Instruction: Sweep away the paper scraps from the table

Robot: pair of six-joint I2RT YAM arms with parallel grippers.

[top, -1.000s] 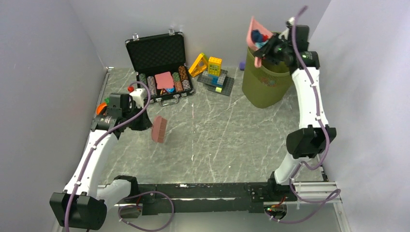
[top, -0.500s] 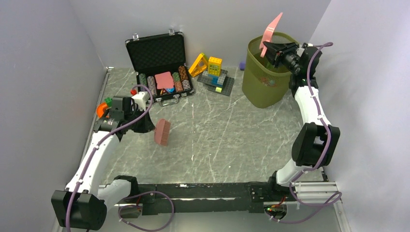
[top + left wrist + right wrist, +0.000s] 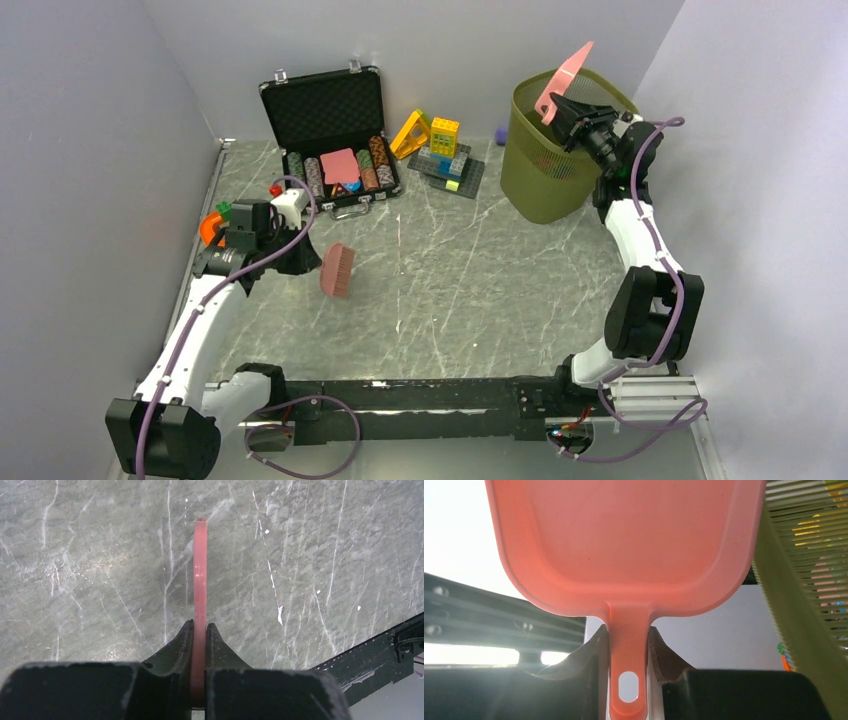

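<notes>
My right gripper (image 3: 572, 108) is shut on the handle of a pink dustpan (image 3: 563, 76), held tilted up over the rim of the olive mesh bin (image 3: 545, 170). In the right wrist view the pan (image 3: 624, 545) is empty, its handle between my fingers (image 3: 626, 645). My left gripper (image 3: 300, 262) is shut on a pink brush (image 3: 337, 270), held above the table (image 3: 480, 270). The left wrist view shows the brush edge-on (image 3: 200, 580) between the fingers (image 3: 200, 630). No paper scraps show on the table; a few coloured bits show through the bin mesh in the right wrist view.
An open black case (image 3: 330, 135) with poker chip stacks stands at the back left. Building blocks (image 3: 445, 150) sit beside it, more blocks (image 3: 212, 222) by the left wall. A black rail (image 3: 420, 405) runs along the near edge.
The right arm tipped the dustpan up over the bin; the scraps seen in the pan a second ago are gone from it. The left gripper shifted the brush slightly right.
</notes>
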